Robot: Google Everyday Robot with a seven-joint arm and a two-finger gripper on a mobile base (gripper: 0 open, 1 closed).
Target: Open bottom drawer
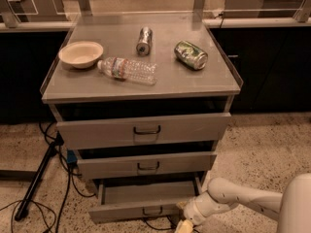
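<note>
You've got a grey cabinet (218, 130) mid-frame, its flat surface (97, 84) on top. White arm (243, 198) comes in from bottom right, low by the floor. Three drawer fronts, all ajar: top drawer (97, 130) widest, middle drawer (107, 166) under it, bottom drawer (121, 210) narrowest and lowest, just above the floor. Bottom drawer sticks out furthest, and you can see its plain grey tray from above. On the surface: clear bottle (129, 70) lying on its side near the front, cream bowl (80, 54) upright just left of it by the bottle's cap, green can (191, 54) on its side to the right, silver can (144, 40) on its side between bowl and green can, further back. Hand (186, 223) sits at the bottom drawer's front right end, low, right of the small dark handle (152, 210) and off it. The hand is apart. Black cables (29, 212) on the floor, left.
</note>
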